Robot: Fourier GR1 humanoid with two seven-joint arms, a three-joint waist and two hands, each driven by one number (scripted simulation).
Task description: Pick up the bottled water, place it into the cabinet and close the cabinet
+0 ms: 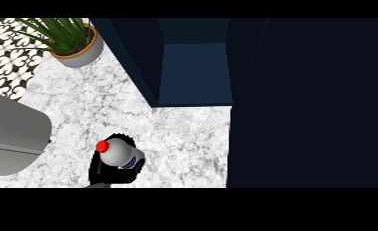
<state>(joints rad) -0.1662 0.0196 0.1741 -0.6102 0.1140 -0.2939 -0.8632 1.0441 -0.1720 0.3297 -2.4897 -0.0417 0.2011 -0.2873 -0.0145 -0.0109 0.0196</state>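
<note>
The bottled water (120, 156) is white with a red cap and a blue label. It is seen from above, low in the head view and left of centre. My left hand (111, 173) is curled round its lower part, coming in from the lower edge. The dark blue cabinet (196, 70) stands open at the top centre, its inside showing a lighter blue floor. Its open door (303, 105) fills the right side of the view. The bottle is in front of the cabinet and to its left, over the marble counter (184, 130). Part of a grey object (18, 137) shows at the left edge.
A potted green plant (72, 45) in a grey pot with a tan rim stands at the back left of the counter. A black-and-white patterned floor (15, 60) lies behind it at the far left.
</note>
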